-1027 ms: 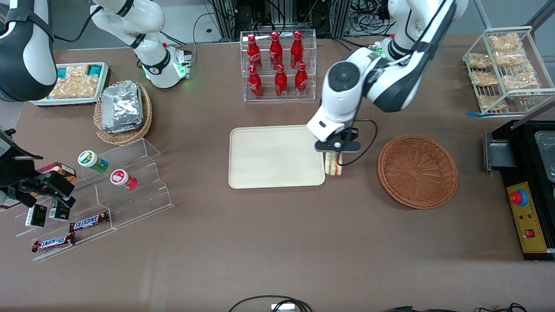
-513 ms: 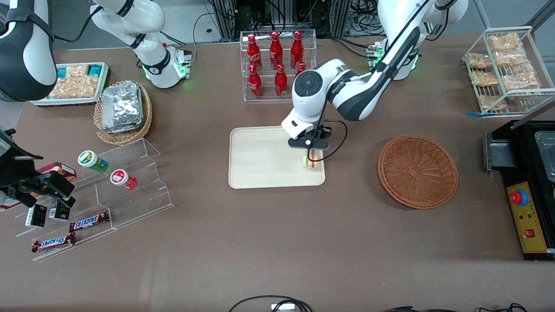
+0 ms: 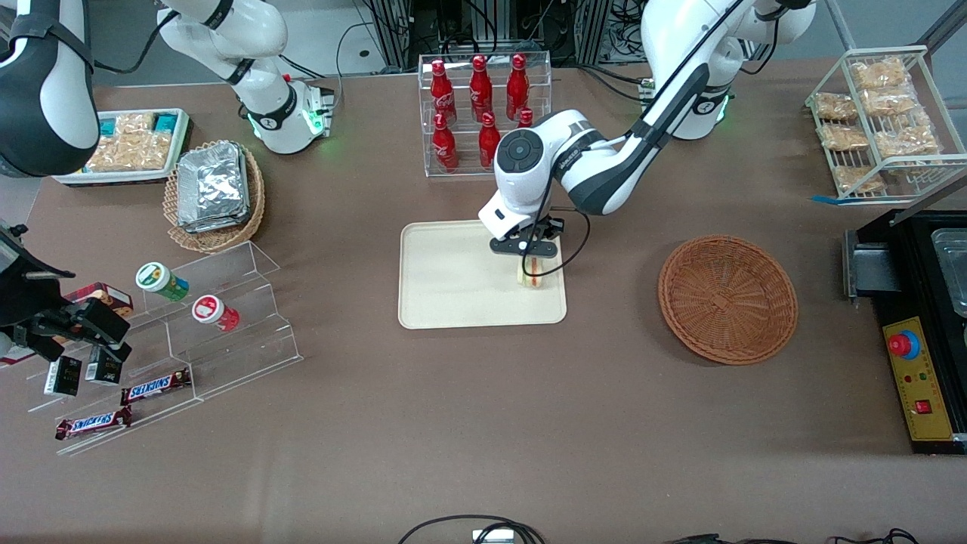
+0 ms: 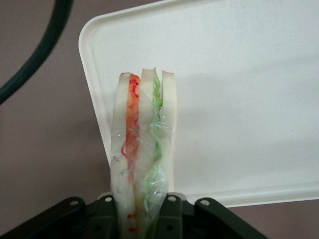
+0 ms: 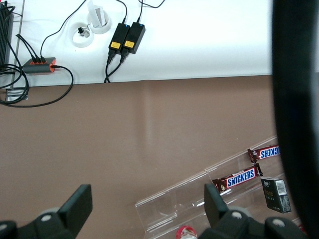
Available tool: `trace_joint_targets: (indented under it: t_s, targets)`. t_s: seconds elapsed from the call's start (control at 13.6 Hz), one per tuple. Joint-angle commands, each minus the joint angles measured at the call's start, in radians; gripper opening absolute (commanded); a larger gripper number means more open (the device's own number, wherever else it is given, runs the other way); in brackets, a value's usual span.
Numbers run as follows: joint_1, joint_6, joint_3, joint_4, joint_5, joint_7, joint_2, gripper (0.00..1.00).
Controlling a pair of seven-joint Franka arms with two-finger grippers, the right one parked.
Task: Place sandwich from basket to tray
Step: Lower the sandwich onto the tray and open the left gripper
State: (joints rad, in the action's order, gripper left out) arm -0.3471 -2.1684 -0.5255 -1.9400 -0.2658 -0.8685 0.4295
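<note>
Front view: end effector [image 3: 531, 261] clamped on the sandwich [image 3: 532, 273] above the tray [image 3: 453, 279], well apart from the basket [image 3: 727, 298]. Readable writing: Snickers bars [image 3: 155, 386] on the acrylic shelf [image 3: 227, 332].

Even, bright overhead light fills my workspace; the brown counter [image 3: 483, 423] shows only soft, short shadows, one hugging the basket [image 3: 727, 298] on the edge nearer the front camera. My arm drops a faint shade onto the pale tray [image 3: 453, 279]. Green status lamps glow at both arm bases. From my wrist, the sandwich [image 4: 143, 159] in my jaws is sharp, its wrap catching small glints, while the dark cable is blurred. The tray looks nearly washed out there
</note>
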Motion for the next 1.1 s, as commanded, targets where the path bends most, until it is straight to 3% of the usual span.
trace_joint_targets:
  t_s: [0.0, 0.44, 0.66, 0.81, 1.03]
  targets:
    - [-0.021, 0.004, 0.005, 0.015, -0.021, -0.032, 0.021, 0.0]
    - [-0.024, -0.01, 0.007, 0.018, -0.044, -0.035, 0.08, 0.04]
    - [-0.024, -0.014, 0.007, 0.023, -0.05, -0.049, 0.104, 0.12]
    - [-0.024, -0.014, 0.007, 0.021, -0.05, -0.055, 0.113, 0.3]
    - [-0.023, -0.008, 0.007, 0.019, -0.05, -0.067, 0.115, 0.81]
